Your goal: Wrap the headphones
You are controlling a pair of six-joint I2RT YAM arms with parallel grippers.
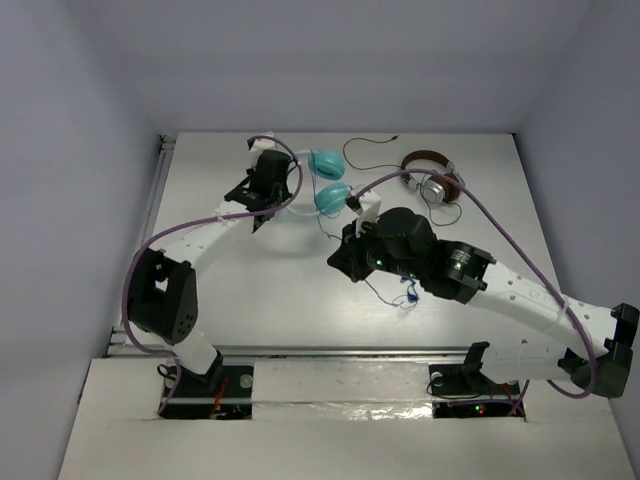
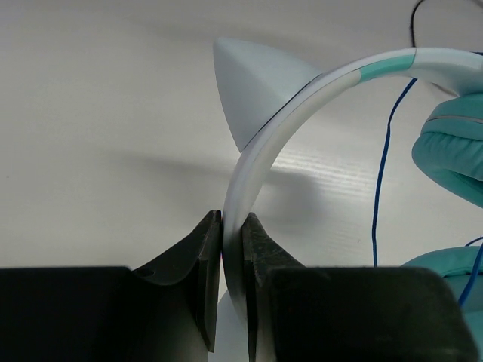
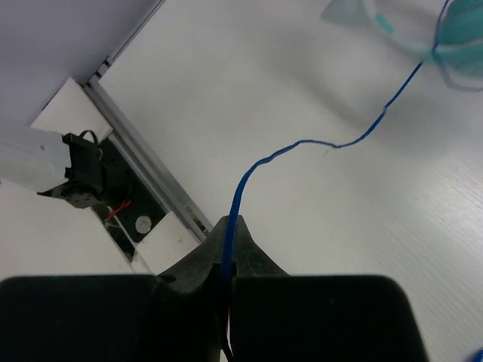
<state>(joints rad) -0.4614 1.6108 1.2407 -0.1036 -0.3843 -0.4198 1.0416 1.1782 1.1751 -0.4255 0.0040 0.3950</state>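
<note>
Top external shows two sets: one pair of teal headphones (image 1: 330, 198) at far centre and one brown-and-silver pair (image 1: 432, 178) to its right; both arms reach forward and inward; the left gripper (image 2: 232, 226) is clamped on the pale headband (image 2: 302, 87); the right gripper (image 3: 229, 226) pinches the blue cable (image 3: 302, 143).

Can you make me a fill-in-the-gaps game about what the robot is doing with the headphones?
The left gripper is shut on the teal headphones' pale ____. The right gripper pinches their thin cable, coloured ____. In view are ____ pairs of headphones; the brown pair lies untouched.
Missing words: headband; blue; two.
</note>
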